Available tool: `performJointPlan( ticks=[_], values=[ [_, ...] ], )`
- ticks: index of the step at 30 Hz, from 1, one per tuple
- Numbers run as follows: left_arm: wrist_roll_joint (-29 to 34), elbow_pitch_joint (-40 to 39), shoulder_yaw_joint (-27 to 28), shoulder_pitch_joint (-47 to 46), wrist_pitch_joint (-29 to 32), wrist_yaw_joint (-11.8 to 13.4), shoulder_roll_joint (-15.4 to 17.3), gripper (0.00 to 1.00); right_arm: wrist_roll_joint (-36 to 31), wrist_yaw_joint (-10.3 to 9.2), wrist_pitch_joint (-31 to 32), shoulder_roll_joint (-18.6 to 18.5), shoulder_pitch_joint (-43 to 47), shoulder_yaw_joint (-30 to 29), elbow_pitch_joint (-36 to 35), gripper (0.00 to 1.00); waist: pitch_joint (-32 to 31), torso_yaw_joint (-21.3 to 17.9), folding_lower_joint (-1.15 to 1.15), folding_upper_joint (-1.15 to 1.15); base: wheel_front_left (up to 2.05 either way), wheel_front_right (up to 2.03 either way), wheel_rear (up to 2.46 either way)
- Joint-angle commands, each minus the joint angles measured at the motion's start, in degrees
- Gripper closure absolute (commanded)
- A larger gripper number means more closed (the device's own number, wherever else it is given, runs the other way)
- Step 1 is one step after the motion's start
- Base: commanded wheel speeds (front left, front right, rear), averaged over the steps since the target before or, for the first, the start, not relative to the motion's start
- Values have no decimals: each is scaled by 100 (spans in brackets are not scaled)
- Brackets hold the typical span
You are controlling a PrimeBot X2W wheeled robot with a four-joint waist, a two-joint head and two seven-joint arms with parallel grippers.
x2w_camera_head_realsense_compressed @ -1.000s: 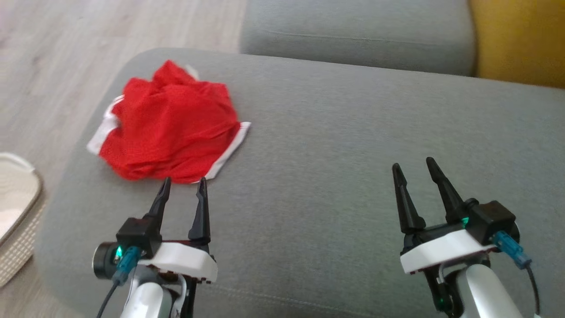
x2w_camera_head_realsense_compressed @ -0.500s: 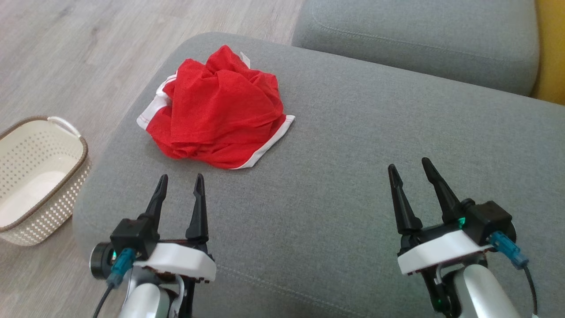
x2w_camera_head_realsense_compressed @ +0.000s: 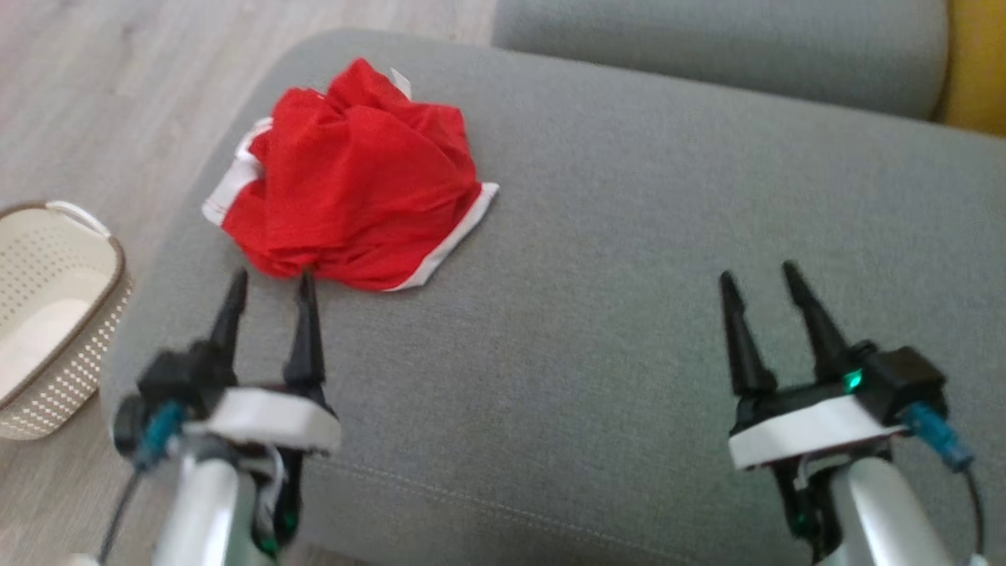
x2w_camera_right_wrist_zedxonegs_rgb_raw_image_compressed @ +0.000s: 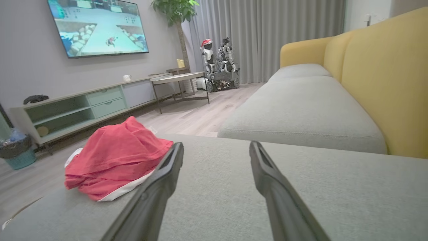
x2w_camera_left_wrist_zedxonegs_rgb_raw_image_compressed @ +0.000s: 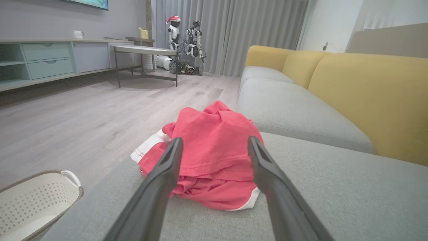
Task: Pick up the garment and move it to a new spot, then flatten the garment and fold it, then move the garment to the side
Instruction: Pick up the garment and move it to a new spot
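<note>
Evidently the pick-up has not begun: the crumpled red garment [x2w_camera_head_realsense_compressed: 354,173] with white trim lies in a heap near the far left corner of the grey woven sofa cushion [x2w_camera_head_realsense_compressed: 629,275], touched by neither claw. The left gripper [x2w_camera_head_realsense_compressed: 271,277] hovers just short of the heap's near edge, its fingers [x2w_camera_head_realsense_compressed: 304,330] spread wide and aimed at the cloth, likely lined up for a grab. The right gripper [x2w_camera_head_realsense_compressed: 756,273], equally spread and empty, waits well apart over bare cushion, probably kept free for the flattening. Beside the sofa a perforated cream basket [x2w_camera_head_realsense_compressed: 94,346] stands on pale wood flooring [x2w_camera_head_realsense_compressed: 118,79]; yellow backrests [x2w_camera_left_wrist_zedxonegs_rgb_raw_image_compressed: 367,93], a wall television [x2w_camera_right_wrist_zedxonegs_rgb_raw_image_compressed: 97,26] and grey curtains [x2w_camera_left_wrist_zedxonegs_rgb_raw_image_compressed: 250,30] frame the room.
</note>
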Motion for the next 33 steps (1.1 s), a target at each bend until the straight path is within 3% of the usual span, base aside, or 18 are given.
performJointPlan(
  ticks=[1, 13, 18, 28, 29, 30, 31, 33],
  values=[
    [-55, -63, 244, -463, -69, -62, 124, 0, -47, 44, -9, -27, -342, 57, -284, 0, 209, -138, 0, 0, 0, 0, 0],
    [-482, 1584, 584, -2581, 996, -531, 859, 0, -399, 44, 303, -30, -626, -345, -1132, 0, 1308, -666, 0, 0, 0, 0, 0],
    [-542, 2281, 655, -3207, 1195, -569, 1080, 0, -477, 44, 331, -46, -727, -329, -1257, 0, 1582, -870, 0, 0, 0, 0, 0],
    [-485, 3548, 655, -3881, 1017, -516, 1333, 0, -486, 44, 300, -49, -773, -266, -1266, 0, 1808, -1112, 0, 0, 0, 0, 0],
    [-498, 3652, 648, -3920, 997, -534, 1325, 11, -486, 44, 295, -49, -772, -266, -1261, 0, 1815, -1122, 0, 0, 0, 0, 0],
    [-520, 3738, 653, -3959, 959, -548, 1320, 74, -487, 44, 291, -49, -772, -265, -1254, 0, 1818, -1132, 0, 0, 0, 0, 0],
    [-526, 3805, 650, -3992, 899, -558, 1321, 100, -487, 44, 286, -49, -771, -263, -1246, 0, 1816, -1141, 0, 0, 0, 0, 0],
    [-526, 3863, 641, -4017, 818, -575, 1326, 100, -488, 44, 279, -49, -770, -261, -1231, 0, 1802, -1147, 0, 0, 0, 0, 0]
  ],
)
